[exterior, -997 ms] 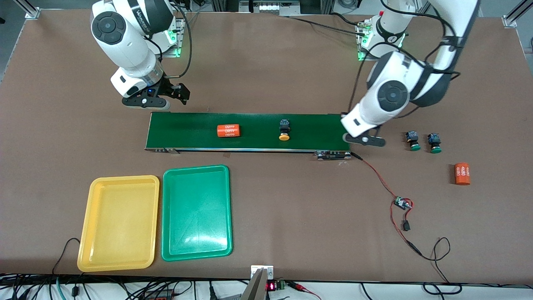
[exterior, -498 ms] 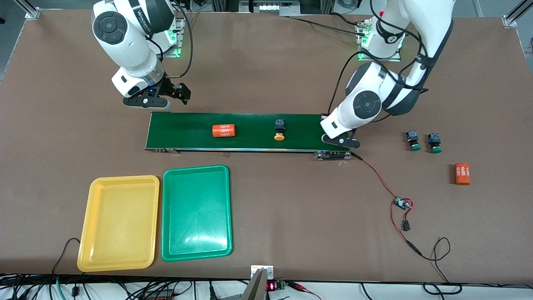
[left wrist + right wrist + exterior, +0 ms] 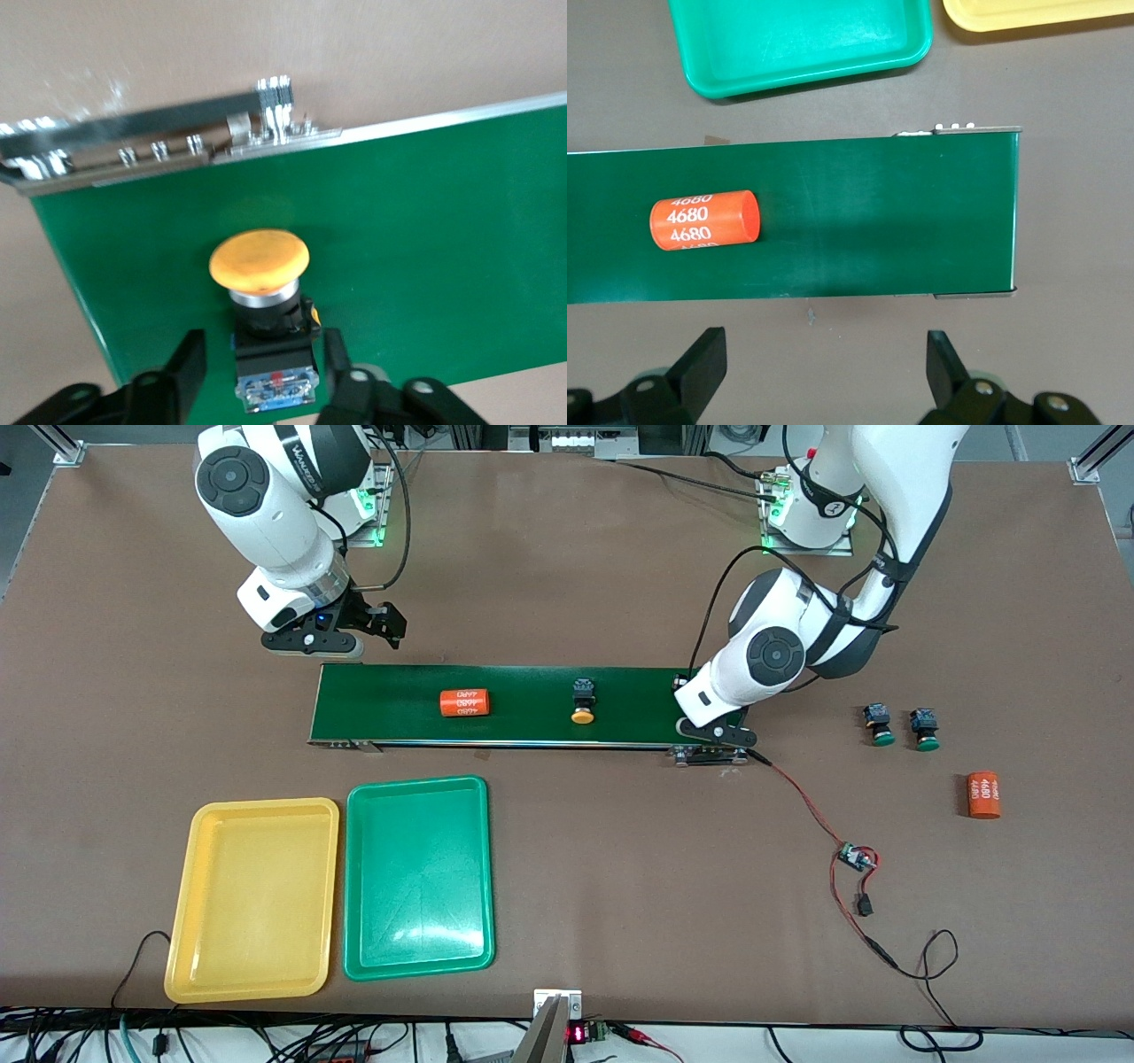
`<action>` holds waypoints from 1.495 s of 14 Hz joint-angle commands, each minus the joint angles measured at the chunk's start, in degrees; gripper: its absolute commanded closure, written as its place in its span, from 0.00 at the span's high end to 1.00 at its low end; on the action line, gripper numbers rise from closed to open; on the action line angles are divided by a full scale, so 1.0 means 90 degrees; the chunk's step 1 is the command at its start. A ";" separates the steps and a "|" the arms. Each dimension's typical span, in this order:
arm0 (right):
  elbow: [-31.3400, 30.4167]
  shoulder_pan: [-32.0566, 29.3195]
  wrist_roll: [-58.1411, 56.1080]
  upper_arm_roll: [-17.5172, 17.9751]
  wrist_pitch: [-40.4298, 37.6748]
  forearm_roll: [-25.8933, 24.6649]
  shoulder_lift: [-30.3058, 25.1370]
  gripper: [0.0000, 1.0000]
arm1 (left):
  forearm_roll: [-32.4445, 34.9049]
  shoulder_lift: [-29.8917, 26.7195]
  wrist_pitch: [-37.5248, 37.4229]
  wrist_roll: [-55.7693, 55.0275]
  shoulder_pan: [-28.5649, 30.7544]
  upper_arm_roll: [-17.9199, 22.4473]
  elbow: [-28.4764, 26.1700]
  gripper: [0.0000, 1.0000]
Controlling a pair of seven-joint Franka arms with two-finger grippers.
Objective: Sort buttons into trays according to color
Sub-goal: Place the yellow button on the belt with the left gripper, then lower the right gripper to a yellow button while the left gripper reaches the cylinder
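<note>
yellow button (image 3: 260, 262) released, left gripper (image 3: 261, 376) parted

The left wrist view shows a yellow-capped button (image 3: 260, 262) lying on the dark green conveyor belt (image 3: 425, 257), near one end of the belt and close to its metal-framed edge (image 3: 177, 146). The button's black-and-blue body (image 3: 275, 372) sits between the two black fingers (image 3: 186, 363) of the left gripper (image 3: 263, 372), which stand apart on either side of it with a narrow gap showing at each (no contact is visible). Bare brown table (image 3: 266, 44) lies past the belt's metal edge rail and past the belt's end.
</note>
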 commanded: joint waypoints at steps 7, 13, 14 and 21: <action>0.0076 0.1067 0.1082 -0.0035 0.1543 0.0024 0.1056 1.00 | 0.0558 -0.1241 -0.2174 0.0416 0.0651 0.1145 0.0677 1.00; 0.0525 0.1791 0.1580 -0.0045 0.1712 -0.0170 0.1916 1.00 | 0.1382 -0.0832 -0.1239 0.2658 0.0797 0.2650 0.0668 1.00; 0.0632 0.1821 0.1766 -0.0045 0.1712 -0.0220 0.2024 1.00 | 0.1382 -0.0734 -0.0907 0.3109 0.0875 0.2856 0.0677 1.00; 0.1492 0.1928 0.2461 -0.0055 0.1702 -0.0269 0.2669 1.00 | 0.1324 0.0144 0.1038 0.5201 0.1451 0.3248 0.0843 1.00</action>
